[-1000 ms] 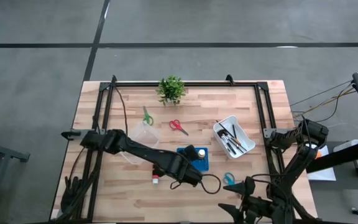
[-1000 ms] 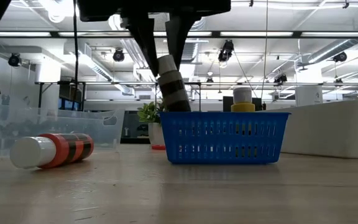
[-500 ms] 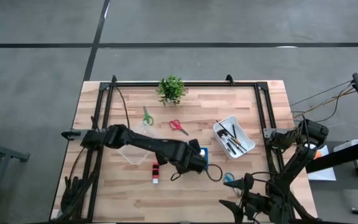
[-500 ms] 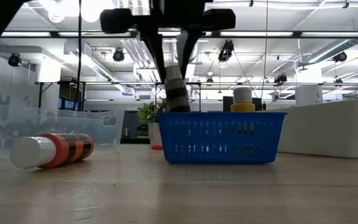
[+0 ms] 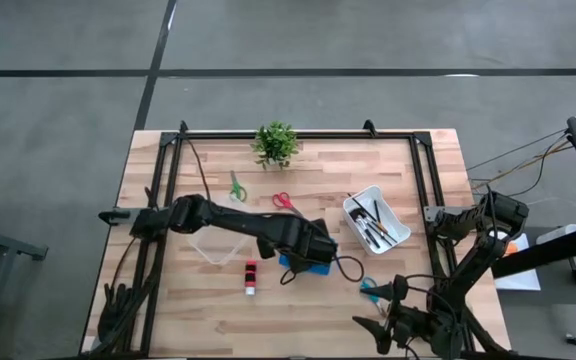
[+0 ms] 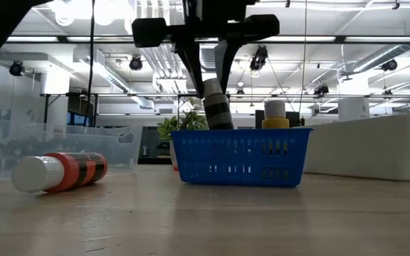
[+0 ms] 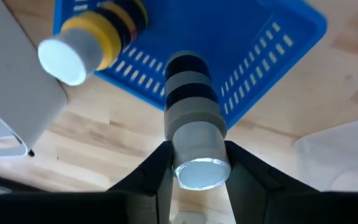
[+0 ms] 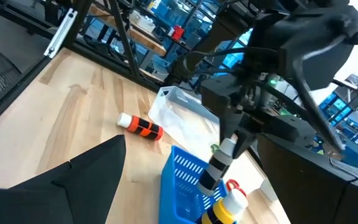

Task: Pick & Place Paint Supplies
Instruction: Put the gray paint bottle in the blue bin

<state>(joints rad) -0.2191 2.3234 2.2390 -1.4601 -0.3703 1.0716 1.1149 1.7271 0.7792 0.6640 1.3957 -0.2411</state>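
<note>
Black-and-white banded paint bottle (image 7: 192, 118) sits clamped between the left gripper (image 7: 196, 163) fingers (image 7: 156, 168) (white cap wedged between them), hanging over the blue basket (image 6: 237, 156) at frame centre. A yellow-banded bottle (image 6: 276, 117) stands inside the basket. Lower left, a red-and-black bottle (image 6: 55, 171) lies on the wooden table (image 6: 205, 217). At the high view's bottom right, the right gripper (image 5: 393, 327) waits, spread wide, holding nothing.

Two black, matte arms of jointed segments are seen. Along the left arm (image 5: 238, 228) a black cable is run, looped near the wrist. The left end effector (image 7: 194, 163) is formed of two dark, flat, tapering fingers. The right arm (image 5: 468, 265) is trailed by thin cables at its base.
</note>
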